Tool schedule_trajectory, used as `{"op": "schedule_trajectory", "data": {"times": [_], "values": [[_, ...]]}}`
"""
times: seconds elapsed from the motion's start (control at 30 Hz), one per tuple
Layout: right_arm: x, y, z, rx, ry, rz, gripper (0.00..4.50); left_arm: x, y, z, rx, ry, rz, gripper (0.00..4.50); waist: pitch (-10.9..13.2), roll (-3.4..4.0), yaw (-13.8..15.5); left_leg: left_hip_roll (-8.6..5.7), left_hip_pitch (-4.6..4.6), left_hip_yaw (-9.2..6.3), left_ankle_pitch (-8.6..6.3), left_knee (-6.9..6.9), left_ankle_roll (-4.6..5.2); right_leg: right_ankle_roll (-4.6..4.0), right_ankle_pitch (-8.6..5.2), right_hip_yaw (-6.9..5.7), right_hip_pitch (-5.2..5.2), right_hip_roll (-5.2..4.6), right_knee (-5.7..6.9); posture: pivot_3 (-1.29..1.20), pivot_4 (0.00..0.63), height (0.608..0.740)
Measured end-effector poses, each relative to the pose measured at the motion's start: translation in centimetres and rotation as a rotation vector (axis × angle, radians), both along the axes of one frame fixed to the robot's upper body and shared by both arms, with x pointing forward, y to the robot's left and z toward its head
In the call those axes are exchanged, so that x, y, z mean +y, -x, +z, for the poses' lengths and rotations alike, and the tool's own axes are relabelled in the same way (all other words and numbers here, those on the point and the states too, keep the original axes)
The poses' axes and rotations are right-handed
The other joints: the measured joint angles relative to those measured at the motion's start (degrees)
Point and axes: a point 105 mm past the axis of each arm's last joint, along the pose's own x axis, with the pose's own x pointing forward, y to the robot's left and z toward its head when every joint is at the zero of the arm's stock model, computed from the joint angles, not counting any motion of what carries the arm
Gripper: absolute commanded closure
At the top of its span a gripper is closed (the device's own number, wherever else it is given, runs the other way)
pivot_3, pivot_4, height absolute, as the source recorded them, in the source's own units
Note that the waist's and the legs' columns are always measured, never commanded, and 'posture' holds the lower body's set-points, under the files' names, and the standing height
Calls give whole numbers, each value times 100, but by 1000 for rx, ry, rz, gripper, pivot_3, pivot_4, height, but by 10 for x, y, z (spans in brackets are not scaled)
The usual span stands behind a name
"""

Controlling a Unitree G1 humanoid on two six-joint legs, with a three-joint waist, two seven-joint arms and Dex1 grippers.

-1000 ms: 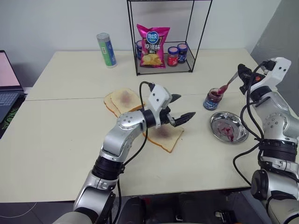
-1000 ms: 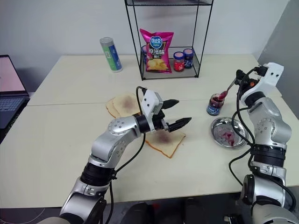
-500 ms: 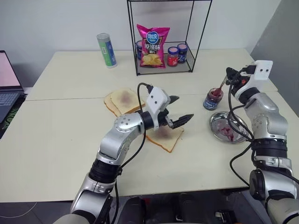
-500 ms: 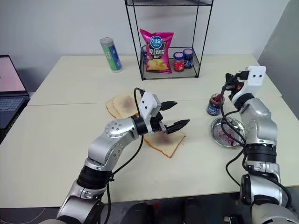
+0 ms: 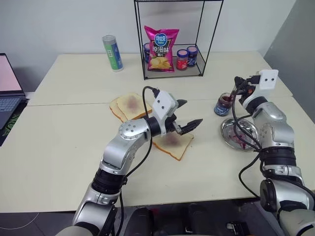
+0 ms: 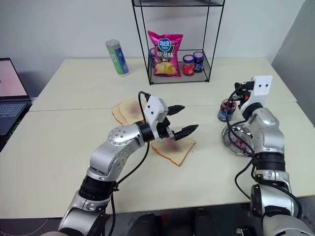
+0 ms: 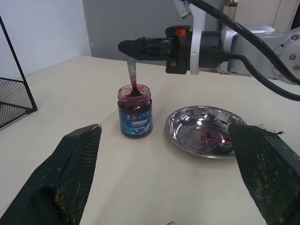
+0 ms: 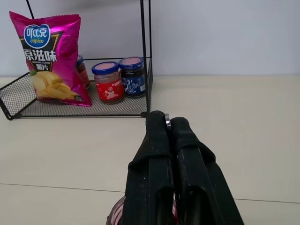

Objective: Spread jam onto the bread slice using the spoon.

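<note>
The jam is in a small clear jar (image 5: 224, 104) with a dark blue label, standing open right of the table's middle. My right gripper (image 5: 237, 82) hovers just above it, shut on the spoon (image 7: 131, 75). The spoon hangs nearly upright with its bowl down in the jam. The bread slice (image 5: 173, 143) lies flat at mid-table with a red-purple smear at its centre. My left gripper (image 5: 192, 112) is open and empty, held level well above the slice's far right part and pointing toward the jar.
A round steel dish (image 5: 239, 133) smeared with jam sits in front of the jar. Two overlapped slices (image 5: 129, 105) lie left of the bread. A wire rack (image 5: 172, 64) holds a chips bag and jars at the back. A can (image 5: 112, 52) and a laptop (image 5: 7, 83) are further left.
My right gripper has moved left and down over the jar, bringing the spoon from a slant to nearly upright. The left arm has stayed put.
</note>
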Motion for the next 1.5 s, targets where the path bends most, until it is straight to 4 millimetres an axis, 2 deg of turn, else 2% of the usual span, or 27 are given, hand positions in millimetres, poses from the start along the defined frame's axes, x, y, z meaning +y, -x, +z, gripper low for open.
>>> {"op": "schedule_trajectory", "data": {"times": [0.13,0.33,0.53,1.5], "values": [[1,-1,-7,35,-99,2,4465,2,-1,-1,0,-6,7,0,0,0,1,1,0,0,2,0,-3,0,0,0,0,-1,0,0,150,740],[-11,0,-14,83,-281,-31,4465,3,-2,-2,2,-5,21,0,0,1,4,1,0,1,1,0,-2,-1,1,0,0,-2,1,0,150,740],[-21,2,-16,102,-386,-70,4465,4,-2,-2,-1,-5,21,0,-1,1,4,0,0,1,-5,0,9,-1,1,1,0,-2,3,0,150,740],[-43,9,1,56,-629,-142,4465,3,-3,0,-19,-15,3,0,-1,2,6,0,-1,1,-6,0,11,-1,1,1,0,-1,3,0,150,740]]}}
